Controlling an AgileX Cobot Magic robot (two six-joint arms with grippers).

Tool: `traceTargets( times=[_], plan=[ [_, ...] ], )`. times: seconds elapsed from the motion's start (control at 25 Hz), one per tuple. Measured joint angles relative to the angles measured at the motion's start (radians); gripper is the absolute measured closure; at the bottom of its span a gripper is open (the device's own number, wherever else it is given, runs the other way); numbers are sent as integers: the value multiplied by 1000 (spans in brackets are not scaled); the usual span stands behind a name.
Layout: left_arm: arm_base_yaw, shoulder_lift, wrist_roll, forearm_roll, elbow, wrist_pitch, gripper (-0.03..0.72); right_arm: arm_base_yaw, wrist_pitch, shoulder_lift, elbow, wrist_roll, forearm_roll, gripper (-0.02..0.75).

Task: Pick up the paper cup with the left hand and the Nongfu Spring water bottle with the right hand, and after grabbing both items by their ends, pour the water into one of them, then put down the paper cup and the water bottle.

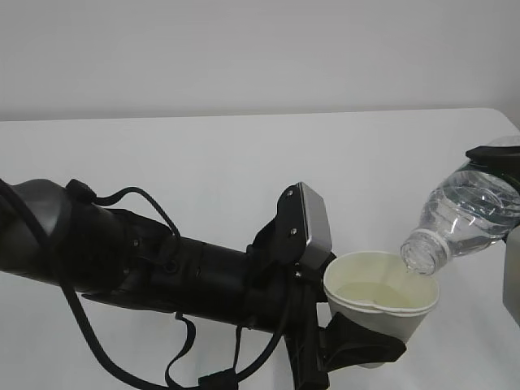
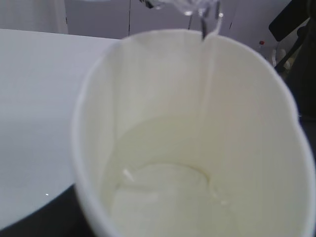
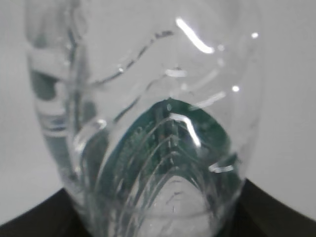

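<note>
While the small white tapered paper cup [image 1: 380,302] is being held up off the big white table [image 1: 244,162], the black left hand [image 1: 341,345] is squeezing it near the bottom, low on its side. This cup is soft and light, and its rim is already bending a little, so a hard squeeze could crush it. Just beside the cup's rim, on the far side from the left hand, the small clear ribbed plastic water bottle [image 1: 463,215] is tipping, its open neck right over the cup. The clear water [image 2: 163,197] is filling the cup, making it heavier. The black right hand [image 1: 505,162] is clamped on the bottle's back end. That bottle is thin, slippery and squashy.
</note>
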Motion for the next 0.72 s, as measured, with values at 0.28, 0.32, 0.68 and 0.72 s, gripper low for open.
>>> traceTargets(
  times=[0.28,0.32,0.68,0.72],
  plan=[
    [0,0,0,0,0,0,271,0,0,0,0,0,2,302],
    [0,0,0,0,0,0,271,0,0,0,0,0,2,302],
    [0,0,0,-1,0,2,271,0,0,0,-2,-8,10,302],
    [0,0,0,-2,0,2,271,0,0,0,-3,-10,10,302]
  ],
)
